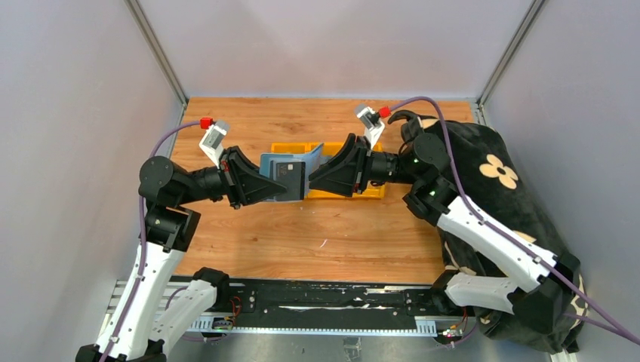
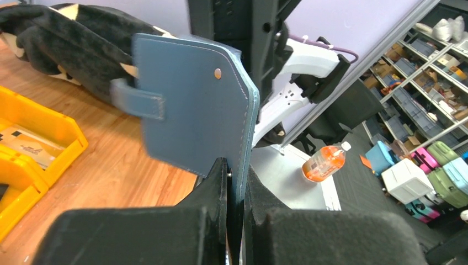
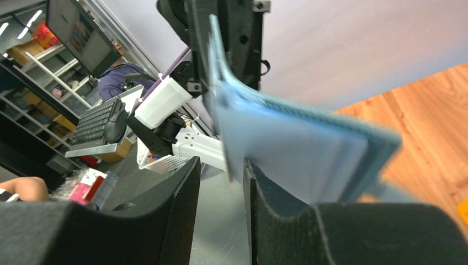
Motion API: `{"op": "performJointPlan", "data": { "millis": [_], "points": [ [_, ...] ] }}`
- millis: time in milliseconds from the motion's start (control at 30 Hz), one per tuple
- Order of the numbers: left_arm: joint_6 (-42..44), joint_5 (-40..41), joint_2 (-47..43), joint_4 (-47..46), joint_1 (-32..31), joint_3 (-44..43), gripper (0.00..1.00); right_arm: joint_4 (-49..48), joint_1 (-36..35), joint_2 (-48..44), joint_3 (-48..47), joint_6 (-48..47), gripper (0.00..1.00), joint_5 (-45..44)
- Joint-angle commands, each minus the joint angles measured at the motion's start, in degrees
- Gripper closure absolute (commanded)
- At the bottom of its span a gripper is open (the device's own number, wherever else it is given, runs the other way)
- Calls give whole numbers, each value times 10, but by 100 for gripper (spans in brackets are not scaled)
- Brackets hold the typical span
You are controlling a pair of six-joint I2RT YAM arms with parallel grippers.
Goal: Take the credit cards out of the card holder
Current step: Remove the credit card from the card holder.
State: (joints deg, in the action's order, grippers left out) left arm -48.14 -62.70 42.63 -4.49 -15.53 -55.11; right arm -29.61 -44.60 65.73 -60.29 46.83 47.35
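The slate-blue card holder [image 1: 281, 167] hangs in the air over the table's middle, partly unfolded, its flap [image 1: 309, 156] leaning right. My left gripper [image 1: 278, 187] is shut on its lower edge; in the left wrist view the holder [image 2: 193, 105] stands upright out of the gripper [image 2: 236, 168], tab [image 2: 138, 100] to the left. A dark grey credit card [image 1: 291, 178] seems to show on the inner face. My right gripper [image 1: 309, 181] faces it, open. In the right wrist view a pale blue corner of the holder [image 3: 287, 152] dips into the gap of that gripper [image 3: 222, 164], against one finger [image 3: 259, 193].
Yellow plastic bins [image 1: 336, 151] sit on the wooden table just behind the holder, also in the left wrist view as yellow bins [image 2: 33, 132]. A black plush with a cream flower [image 1: 490, 170] lies along the right side, under the right arm. Grey walls enclose the table.
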Motion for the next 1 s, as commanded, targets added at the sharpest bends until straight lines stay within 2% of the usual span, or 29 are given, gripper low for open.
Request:
{"op": "performJointPlan", "data": {
  "millis": [0,133,300,400,633,800,967],
  "points": [
    [46,9,-1,49,1,-28,100,124,0,-48,-51,-79,62,4],
    [70,14,-1,77,1,-30,100,121,0,-67,-54,-78,58,-8],
    [57,11,2,65,1,-32,100,103,0,-31,-63,-60,55,-1],
    [55,9,0,64,2,-33,100,94,0,-5,-67,-56,47,2],
    [42,4,-2,49,1,-31,100,57,-1,25,-61,-32,44,11],
    [46,8,2,50,2,-26,99,0,-12,44,-54,1,46,22],
    [71,22,4,82,2,-28,99,-55,-22,65,-46,32,61,26]
  ]
}}
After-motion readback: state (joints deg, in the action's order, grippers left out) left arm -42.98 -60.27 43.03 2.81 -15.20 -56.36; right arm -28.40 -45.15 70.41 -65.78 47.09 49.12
